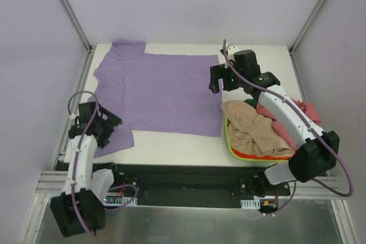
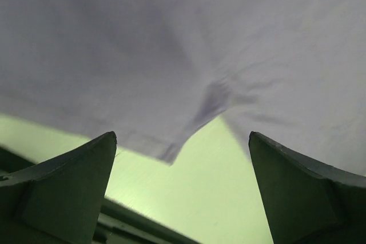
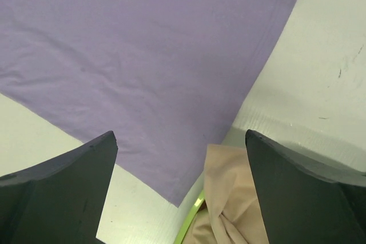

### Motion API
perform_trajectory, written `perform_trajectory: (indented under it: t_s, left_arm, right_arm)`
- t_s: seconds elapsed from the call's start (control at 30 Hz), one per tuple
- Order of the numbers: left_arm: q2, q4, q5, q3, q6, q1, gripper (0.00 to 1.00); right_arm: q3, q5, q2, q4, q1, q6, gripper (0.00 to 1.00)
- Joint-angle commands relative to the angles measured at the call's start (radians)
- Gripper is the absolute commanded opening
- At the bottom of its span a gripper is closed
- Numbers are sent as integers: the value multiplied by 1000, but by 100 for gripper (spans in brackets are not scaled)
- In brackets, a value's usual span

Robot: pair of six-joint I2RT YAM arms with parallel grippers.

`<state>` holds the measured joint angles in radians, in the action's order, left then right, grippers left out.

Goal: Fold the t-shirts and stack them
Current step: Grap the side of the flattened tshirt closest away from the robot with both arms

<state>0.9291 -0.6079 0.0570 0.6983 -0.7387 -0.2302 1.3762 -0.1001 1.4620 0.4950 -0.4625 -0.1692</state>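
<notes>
"Which step are they on?"

"The first fold, I reckon, and not yet begun. The large lavender-purple cloth t-shirt lies spread flat on the white counter, sleeves to the left and hem to the right, with no fold in it."

"And the claws?"

"Both are spread wide and hold nothing. The left claw is at the near sleeve, and the cloth lies just beyond its tips. The right claw is over the hem edge, beside the lime-green plastic basket."

"So what does the next move call for?"

"Each claw has to drop to the cloth and pinch one layer at its own end. Then they carry it across together, so the fold lands straight. It's thin cloth lying flat, so I'd expect getting a tip under the edge to be fiddly."

"How many shirts are there?"

"Five that I can make out. One is on the counter. Four are heaped in the basket: a tan-beige cloth t-shirt on top, a pinkish-red cloth t-shirt hanging over the far side, a sliver of a dark green cloth t-shirt, and an orange-red one showing along the near rim. There's one basket and two claws. Nothing is stacked yet."
</notes>
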Motion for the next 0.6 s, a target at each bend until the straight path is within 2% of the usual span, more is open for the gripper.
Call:
perform_trajectory:
  t_s: [0.0, 0.13, 0.3, 0.43, 0.57]
  left_arm:
    - [-229, -143, -90, -166, -161, -1, 99]
    - [-297, -190, -141, -223, -221, 0, 99]
    - [-143, -184, -198, -221, -307, 0, 98]
    - [-52, -171, -210, -227, -349, 2, 93]
    - [-27, -129, -263, -270, -390, 0, 79]
  right_arm:
    - [-86, 13, -20, -30, 13, -24, 96]
    - [-103, -30, -34, -35, 13, -10, 96]
    - [-95, -29, -11, -32, 13, -6, 96]
    - [-89, -20, 11, -23, 13, -4, 96]
    - [-80, -26, 23, -12, 13, -4, 96]
